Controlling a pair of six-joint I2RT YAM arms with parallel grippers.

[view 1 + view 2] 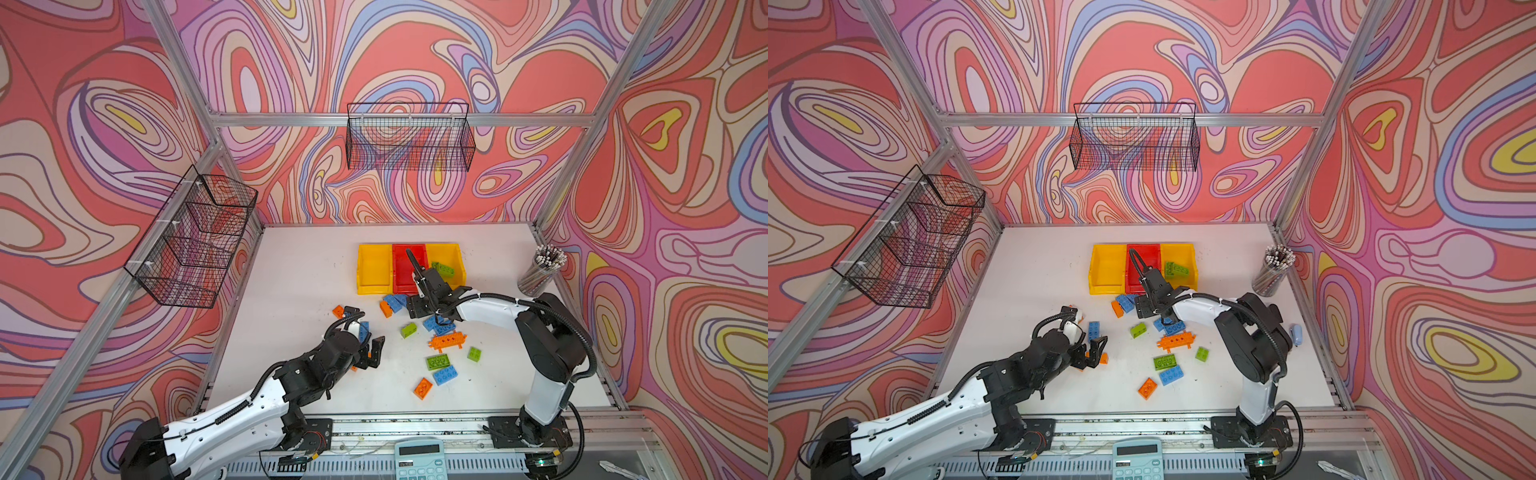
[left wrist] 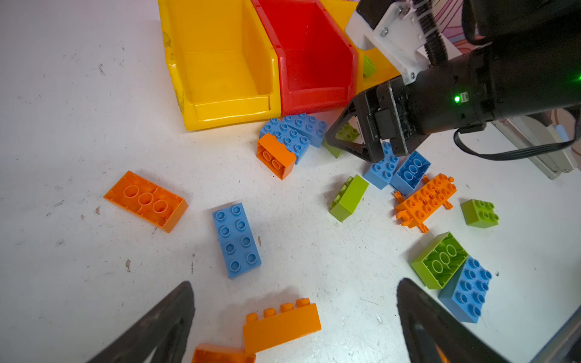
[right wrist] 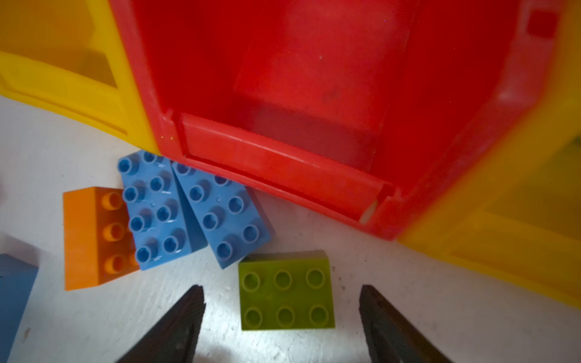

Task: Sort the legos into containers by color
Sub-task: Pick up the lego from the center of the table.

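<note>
Three joined open plastic bins sit in a row on the white tabletop: yellow, red, yellow. We see lime green studded bricks in the yellow bin on the right. Loose orange, blue and green legos lie scattered in front. The right gripper has its jaws apart, with a small lime green brick between them, gaps on both sides, just before the red bin. The left gripper is spread wide, holding nothing, over an orange brick lying on its side.
</note>
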